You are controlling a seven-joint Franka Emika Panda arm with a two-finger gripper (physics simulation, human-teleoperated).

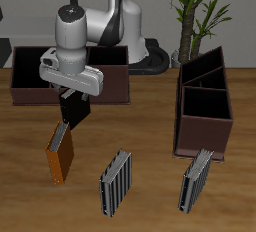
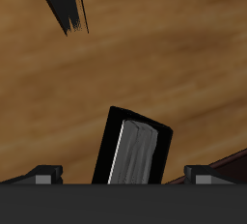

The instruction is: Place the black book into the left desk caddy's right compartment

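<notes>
- No book is in the tool yet: the gripper has its fingers open on either side of the black book, which stands upright on the table just in front of the broadside caddy
- Just in front of it stands the orange-brown book; once the fingers are closed, lift straight up first, so the black book's lower edge does not clip it
- Two grey striped books stand nearer the table's front edge, one of them just before the other caddy; carry the load above them, or farther back than they stand
- Just behind the black book sits the left desk caddy, seen broadside; its right compartment looks to be the section at the right end
- Carry the book back slowly so it does not swing in the grip, stop above that section with the book clear of the walls and the divider, lower it inside, and only then open
</notes>
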